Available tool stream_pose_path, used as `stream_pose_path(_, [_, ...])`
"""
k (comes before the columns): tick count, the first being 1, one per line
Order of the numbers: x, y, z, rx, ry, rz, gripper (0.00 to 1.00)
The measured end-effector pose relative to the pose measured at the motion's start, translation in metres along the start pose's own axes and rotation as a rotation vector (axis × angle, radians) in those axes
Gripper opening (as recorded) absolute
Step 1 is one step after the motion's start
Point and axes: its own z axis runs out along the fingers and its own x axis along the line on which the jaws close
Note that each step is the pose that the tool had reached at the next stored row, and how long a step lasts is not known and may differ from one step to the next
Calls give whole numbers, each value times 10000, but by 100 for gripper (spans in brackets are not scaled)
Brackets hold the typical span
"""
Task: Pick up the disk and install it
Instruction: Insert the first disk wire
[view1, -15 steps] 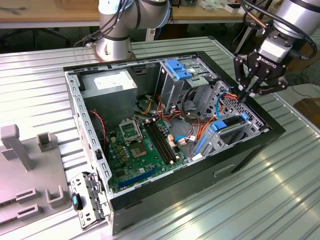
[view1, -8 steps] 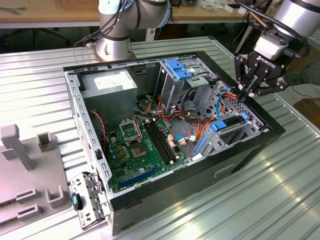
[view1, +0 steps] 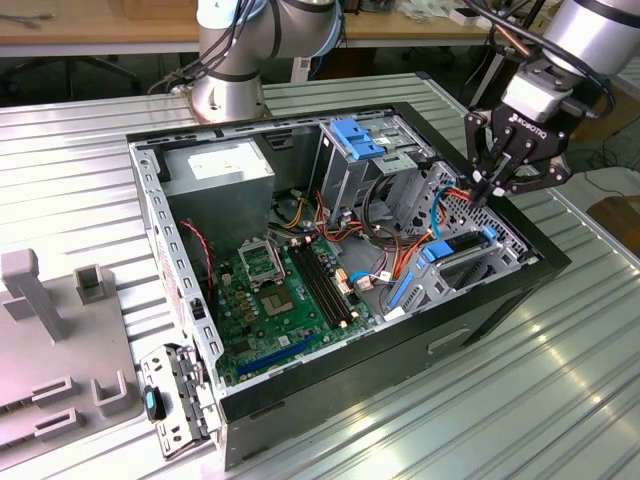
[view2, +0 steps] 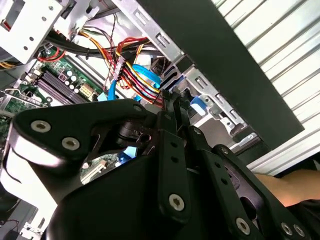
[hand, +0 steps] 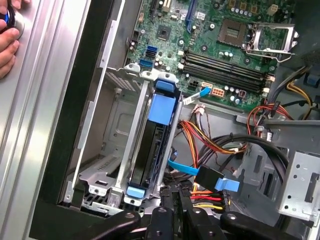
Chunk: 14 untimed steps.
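The disk (hand: 150, 155) stands on edge in a slot of the metal cage (hand: 107, 150) at one corner of the open case (view1: 400, 345). Its dark body is mostly hidden between the cage rails. What shows best in the first wrist view is its blue carrier, with a broad tab at one end and a small clip at the other. In the exterior view the disk (view1: 460, 246) is only a dark strip between two blue ends, low in the cage by the case wall at the exterior view's right. Whether it is fully seated cannot be told.

The gripper (view1: 480, 190) hangs just above the far end of the cage. Its fingers are drawn together with a dark cable connector pinched between them. In the second wrist view the gripper (view2: 174, 100) narrows to a tip among red and yellow cables (view2: 135, 75), and its own black body covers much of what lies under it. Whether the tip touches the cage is unclear. In the first wrist view the gripper (hand: 176, 200) is cut off at the picture's edge, its tip just beside the clip end of the disk.

The motherboard (view1: 280, 290) lies bare on the case floor. A hand (hand: 6, 35), cut off at the edge, is over the desk (view1: 520, 400) outside the case, around a small round thing that cannot be made out.
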Motion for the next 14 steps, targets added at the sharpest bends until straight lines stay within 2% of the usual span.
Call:
stream_pose_path(3, [-3, 9, 0, -1, 0, 181, 16])
stream_pose_path(4, [-3, 10, 1, -2, -1, 429, 16])
stream_pose_path(5, [-3, 10, 2, -3, -3, 921, 16])
stream_pose_path(11, [-3, 10, 5, -5, -13, 2065, 16])
stream_pose_path(14, [-1, 21, 6, -4, -23, 2125, 16])
